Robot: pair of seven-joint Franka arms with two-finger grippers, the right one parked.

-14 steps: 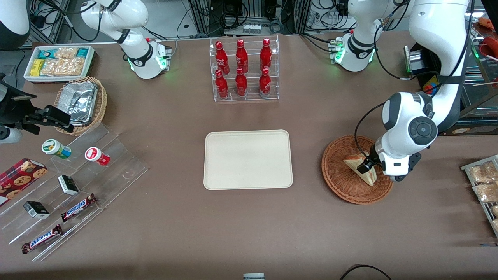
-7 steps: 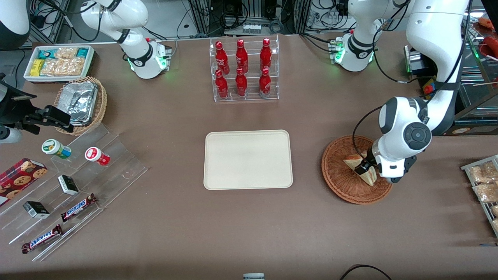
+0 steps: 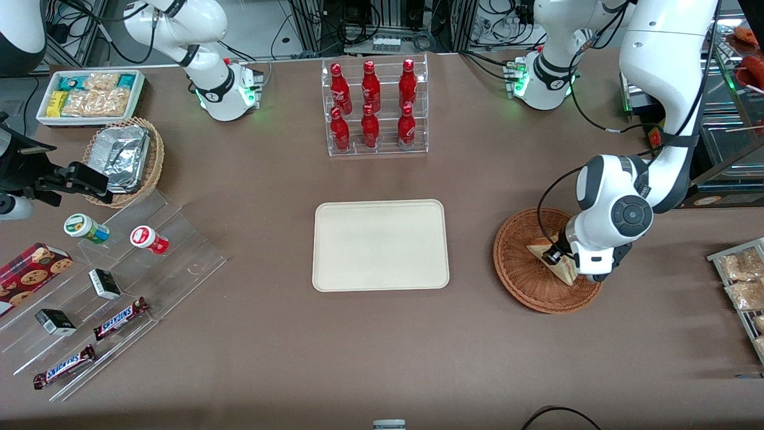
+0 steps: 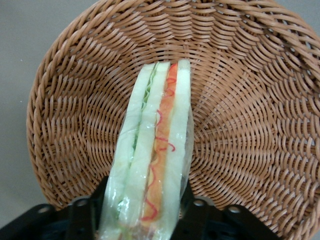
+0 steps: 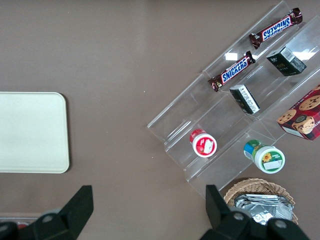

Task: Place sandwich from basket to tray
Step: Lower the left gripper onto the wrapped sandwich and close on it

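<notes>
On the brown counter, toward the parked arm's end, a white bin of snack packets sat farther from the front camera than a light tan wicker basket holding foil-wrapped packs, and nearer the camera than both lay a clear stepped acrylic display carrying two small round tubs, small dark boxes, a red cookie box and two Snickers bars. Near the counter's middle, a clear acrylic rack of six red bottles stood farther from the camera than the flat cream-coloured rectangular tray with rounded corners, which lay bare. Toward the working arm's end, well apart from the tray, rested the round reddish-brown woven wicker basket. The triangular wedge of pale white bread with red and green filling, the sandwich, was still inside that basket, standing on edge in a clear wrap with its layered cut side toward the wrist camera. The left arm's black two-finger gripper was down in the basket, its jaws one on each flat bread face, pinching the sandwich between them. At the counter's edge nearest the working arm, a wire rack of pale snack bags lay near the basket.
</notes>
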